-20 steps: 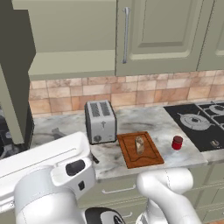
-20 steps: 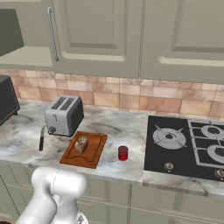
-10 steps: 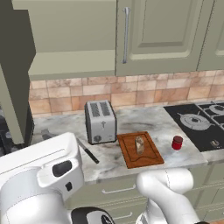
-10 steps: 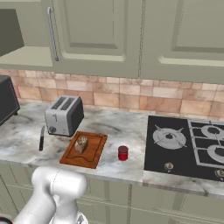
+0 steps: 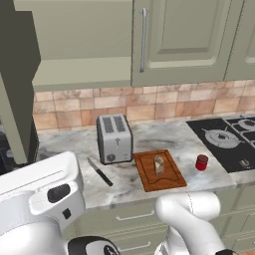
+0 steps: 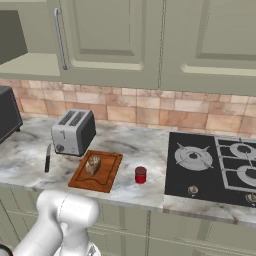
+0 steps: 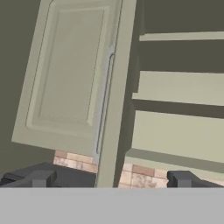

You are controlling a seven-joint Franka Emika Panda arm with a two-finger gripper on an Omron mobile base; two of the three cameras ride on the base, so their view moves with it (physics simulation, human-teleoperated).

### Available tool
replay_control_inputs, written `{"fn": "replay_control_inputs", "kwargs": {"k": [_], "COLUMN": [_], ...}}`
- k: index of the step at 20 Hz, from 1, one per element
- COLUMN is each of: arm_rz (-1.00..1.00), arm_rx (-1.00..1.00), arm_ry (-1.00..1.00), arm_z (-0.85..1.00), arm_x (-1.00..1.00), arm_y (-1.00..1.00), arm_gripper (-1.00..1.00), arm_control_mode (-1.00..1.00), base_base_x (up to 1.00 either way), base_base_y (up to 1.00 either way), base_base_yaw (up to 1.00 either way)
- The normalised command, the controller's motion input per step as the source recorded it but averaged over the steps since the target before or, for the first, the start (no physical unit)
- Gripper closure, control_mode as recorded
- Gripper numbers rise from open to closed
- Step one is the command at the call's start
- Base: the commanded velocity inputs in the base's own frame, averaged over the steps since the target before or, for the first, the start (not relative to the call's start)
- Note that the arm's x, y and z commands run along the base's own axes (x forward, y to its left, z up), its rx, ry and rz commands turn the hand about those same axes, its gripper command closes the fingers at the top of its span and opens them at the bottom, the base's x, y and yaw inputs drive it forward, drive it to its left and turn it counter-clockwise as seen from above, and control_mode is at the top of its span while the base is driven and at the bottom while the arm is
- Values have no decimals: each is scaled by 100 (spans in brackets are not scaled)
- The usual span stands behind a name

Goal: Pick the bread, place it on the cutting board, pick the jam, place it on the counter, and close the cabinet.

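Observation:
The bread (image 5: 159, 164) (image 6: 93, 164) lies on the cutting board (image 5: 172, 180) (image 6: 107, 176), in front of the toaster. The red jam (image 5: 201, 162) (image 6: 140, 174) stands on the counter (image 5: 154, 134) (image 6: 127, 145) just right of the board. The cabinet (image 5: 79, 50) (image 6: 12, 35) has its left door (image 5: 17, 79) swung out and its right door shut. In the hand view my gripper (image 7: 111, 180) is open and holds nothing. It faces the open door (image 7: 70, 74) with its silver handle (image 7: 104, 96), and the inner shelf (image 7: 179, 87) lies to the right.
A silver toaster (image 5: 114, 137) (image 6: 75, 132) stands at the back of the counter, with a black-handled knife (image 5: 99, 172) (image 6: 47, 157) to its left. The black stovetop (image 5: 229, 139) (image 6: 215, 165) lies to the right. A dark appliance (image 6: 7, 117) sits at the far left.
The arm's white upper link has shifted left and lower in the left base view. The gripper stays open, and the bread, jam and board have not moved.

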Motion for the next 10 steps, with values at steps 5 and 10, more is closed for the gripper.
{"fn": "replay_control_inputs", "kwargs": {"k": [5, 10], "arm_rz": [0, -1], "arm_rx": [0, 0], "arm_ry": [0, 0], "arm_z": [-2, -6], "arm_x": [1, 3], "arm_y": [13, 17], "arm_gripper": [-100, -100], "arm_control_mode": [-100, -100], "base_base_x": [0, 0], "base_base_y": [0, 0], "base_base_yaw": [0, 0]}}
